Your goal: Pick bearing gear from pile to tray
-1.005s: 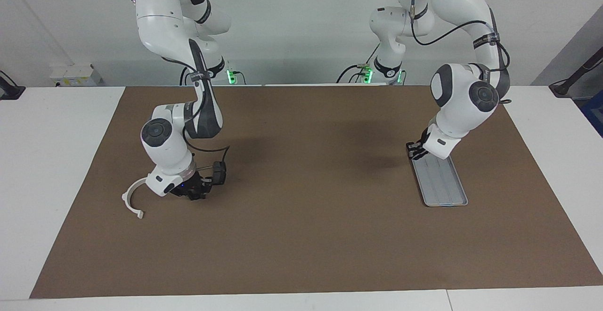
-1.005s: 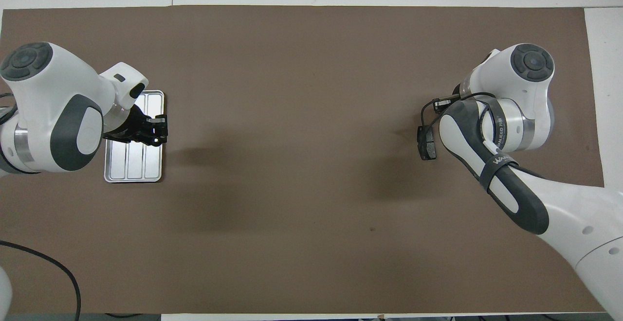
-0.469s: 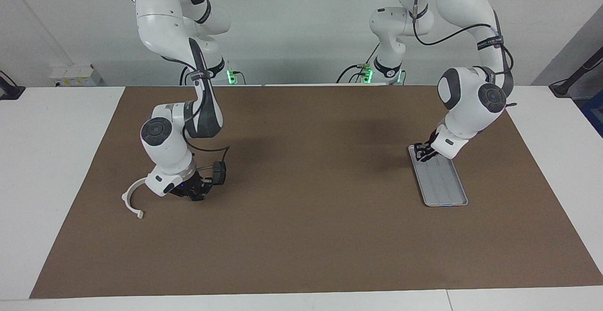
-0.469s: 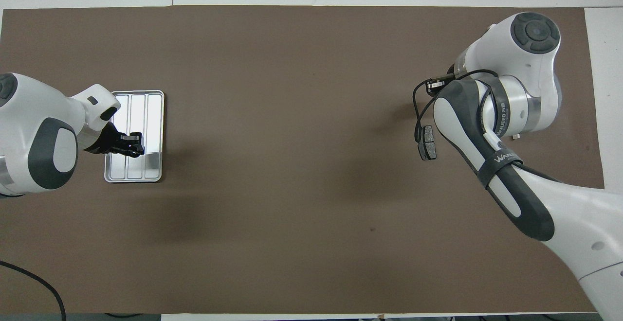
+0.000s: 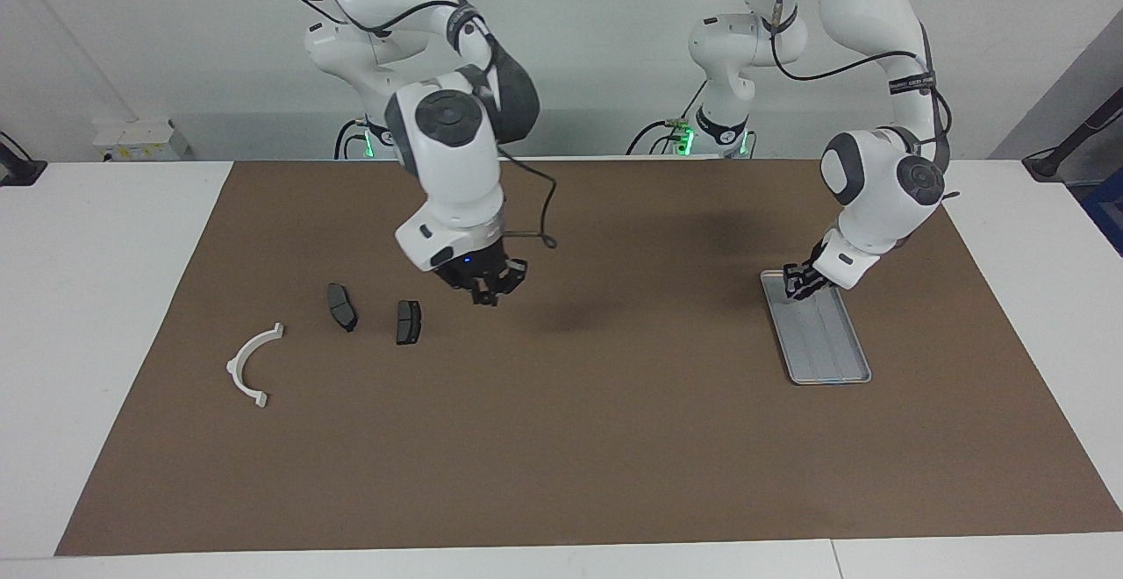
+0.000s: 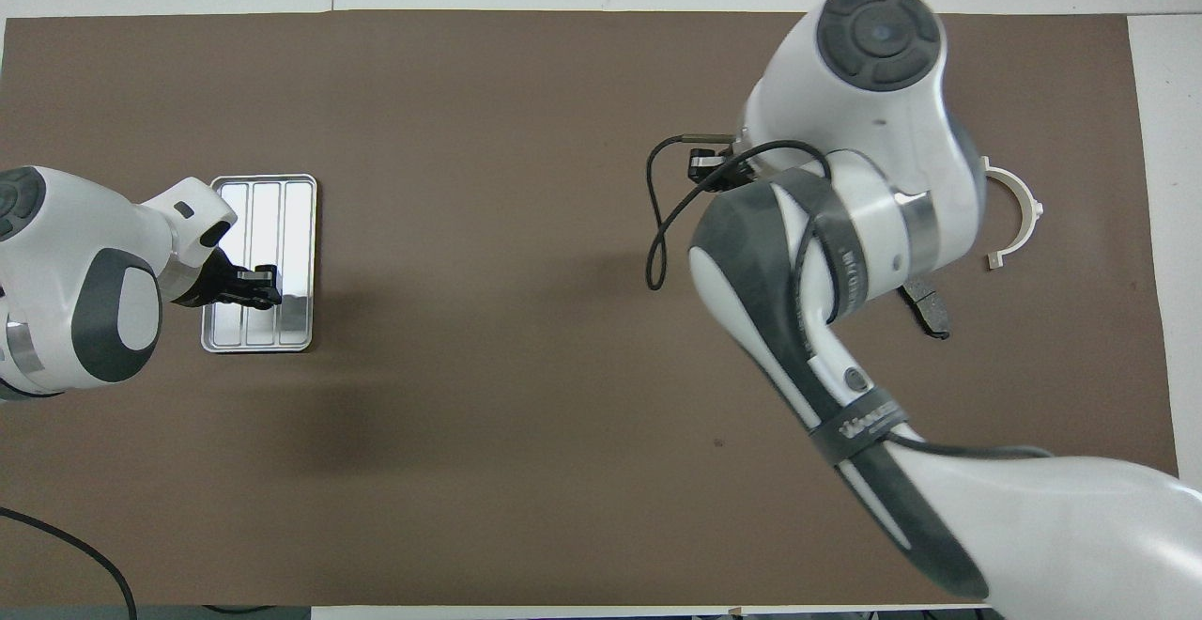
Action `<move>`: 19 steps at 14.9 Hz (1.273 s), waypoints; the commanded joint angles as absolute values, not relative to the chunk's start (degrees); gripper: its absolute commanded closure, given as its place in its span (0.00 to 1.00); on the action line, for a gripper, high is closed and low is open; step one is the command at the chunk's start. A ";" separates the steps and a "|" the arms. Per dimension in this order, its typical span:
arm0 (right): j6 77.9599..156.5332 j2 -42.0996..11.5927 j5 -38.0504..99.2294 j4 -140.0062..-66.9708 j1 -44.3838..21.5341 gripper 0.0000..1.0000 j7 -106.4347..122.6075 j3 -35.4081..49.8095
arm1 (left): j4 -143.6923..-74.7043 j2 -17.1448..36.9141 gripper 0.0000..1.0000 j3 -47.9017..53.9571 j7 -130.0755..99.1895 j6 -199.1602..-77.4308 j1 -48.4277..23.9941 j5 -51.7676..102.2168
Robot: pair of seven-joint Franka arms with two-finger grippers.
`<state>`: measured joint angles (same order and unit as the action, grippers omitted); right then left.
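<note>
Fingers of the right gripper (image 5: 485, 296) are partly open, and I cannot tell whether any small part sits between them; they hang over bare brown mat (image 5: 561, 439) on the desk (image 5: 114, 237). Beside them, toward the right arm's end, lie two dark brake pads (image 5: 342, 307) and (image 5: 408, 322), long axes running roughly toward and away from the robots, then the white half-ring bracket (image 5: 250, 368). Over the tray's (image 5: 833, 360) robot-side end the left gripper (image 5: 797, 283) hangs; whether its fingers are released I cannot tell. That tray's long axis also runs away from the robots.

The facing camera looks from high across at the robots; the overhead looks steeply down (half-turned). Both share the brown mat (image 5: 561, 439).
</note>
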<state>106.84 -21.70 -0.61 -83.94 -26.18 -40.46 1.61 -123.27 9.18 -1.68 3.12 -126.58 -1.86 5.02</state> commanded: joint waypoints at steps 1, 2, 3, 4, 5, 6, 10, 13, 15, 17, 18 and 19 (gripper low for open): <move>106.78 -20.66 -0.18 -85.16 -32.41 1.00 -50.86 1.23 | -126.73 6.94 1.00 -1.41 3.87 -128.58 -1.41 5.71; 107.22 -20.65 -0.18 -85.95 -34.52 1.00 -54.11 1.23 | -127.09 6.77 1.00 -1.41 3.69 -128.67 -1.41 5.71; 108.53 -20.92 -0.18 -86.74 -36.46 1.00 -56.84 1.23 | -127.09 6.68 1.00 -1.41 3.69 -128.67 -1.41 5.71; 110.98 -21.18 -0.18 -88.58 -38.04 1.00 -58.52 1.32 | -127.09 6.77 1.00 -1.32 3.78 -129.11 -1.41 5.71; 113.96 -21.01 -0.18 -91.12 -38.32 1.00 -58.97 1.32 | -127.44 6.94 1.00 -1.41 3.87 -129.89 -1.41 5.71; 116.17 -21.01 -0.18 -92.97 -38.67 1.00 -59.15 1.41 | -127.79 7.03 1.00 -1.41 3.78 -130.86 -1.41 5.71; 120.93 -24.16 -0.18 -94.31 -39.90 1.00 -59.33 1.49 | -127.97 7.47 0.99 -1.32 3.69 -131.57 -1.49 5.71; 125.32 -25.57 -0.18 -95.97 -39.82 1.00 -59.15 1.49 | -128.32 7.47 0.80 -1.41 3.69 -132.10 -1.49 5.71; 127.43 -25.93 -0.18 -97.29 -39.73 1.00 -59.15 1.49 | -128.58 7.47 0.71 -1.41 3.60 -132.10 -1.67 5.71; 130.59 -26.45 -0.18 -98.96 -39.73 1.00 -59.15 1.49 | -128.67 7.47 0.63 -1.41 3.43 -132.19 -1.76 5.71; 131.13 -26.89 -0.18 -99.05 -39.64 1.00 -59.06 1.49 | -128.67 7.47 0.52 -1.41 3.43 -132.10 -1.76 5.71; 131.39 -27.33 -0.18 -99.05 -39.64 1.00 -59.06 1.49 | -128.58 7.47 0.24 -1.41 3.43 -132.10 -1.84 5.71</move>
<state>129.52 -27.18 -0.63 -97.85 -39.88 -58.84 1.46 -126.64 9.06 -1.52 3.12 -130.68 -1.86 5.02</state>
